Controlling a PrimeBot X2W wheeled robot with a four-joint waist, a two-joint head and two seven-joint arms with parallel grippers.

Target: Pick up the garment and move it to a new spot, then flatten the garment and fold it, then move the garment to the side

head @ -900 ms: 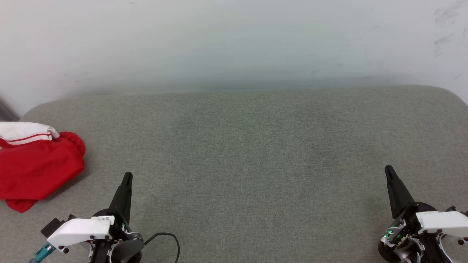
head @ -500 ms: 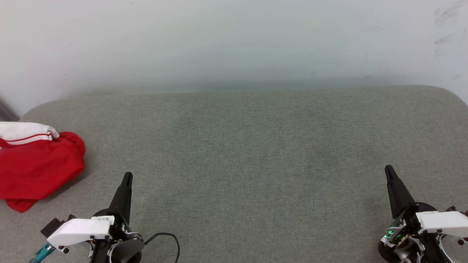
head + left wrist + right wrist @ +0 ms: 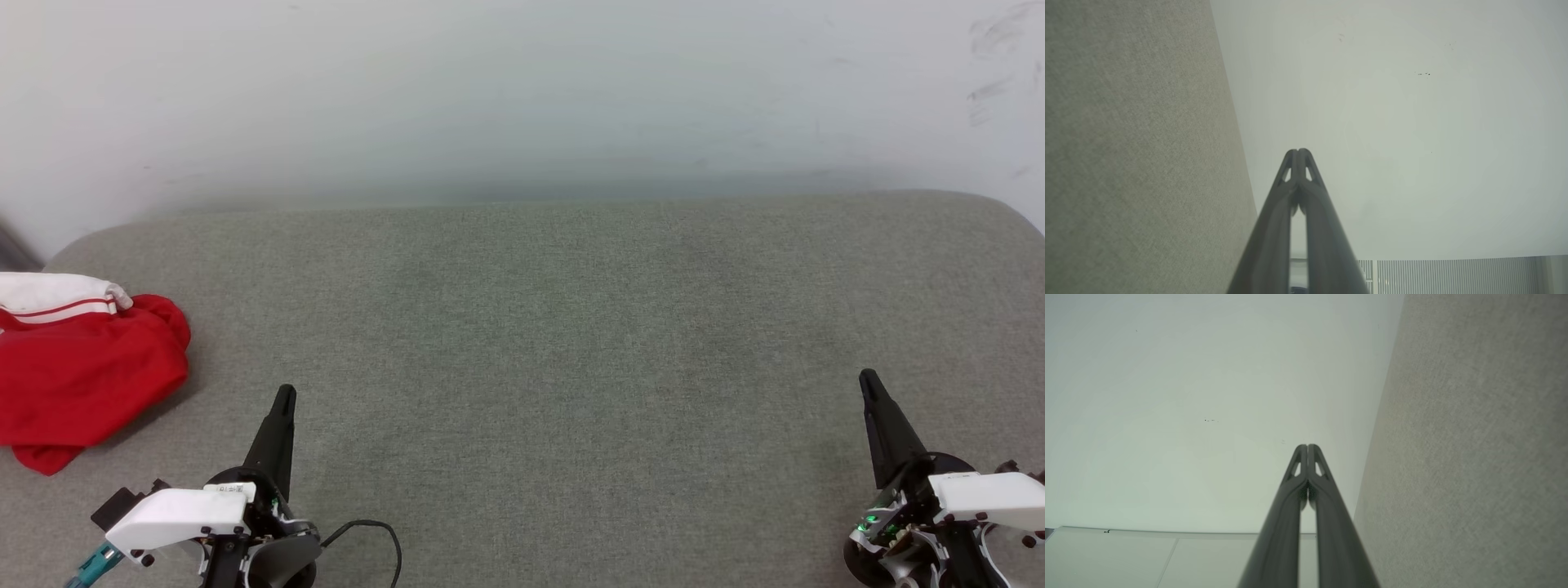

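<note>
Grey cushion [image 3: 571, 343], nothing moved: garment [image 3: 82, 376] untouched; left gripper [image 3: 283, 398] near it, right gripper [image 3: 867, 381] well apart, both clenched empty, pickup pending

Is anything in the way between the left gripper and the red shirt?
Nothing visible is. The shirt lies crumpled to the left of the shut left gripper, near the left edge of the cushion, with just bare grey upholstery between them.

the left gripper [image 3: 284, 397] has long, dark, tapering fingers [image 3: 273, 445], a white cover [image 3: 175, 513] with black screws, a looping black cable [image 3: 382, 531] and a teal connector [image 3: 94, 563]. the right gripper [image 3: 868, 382] looks alike, with green lights [image 3: 872, 520]. small triangular cut-outs [image 3: 1288, 174] sit near the tips.
</note>
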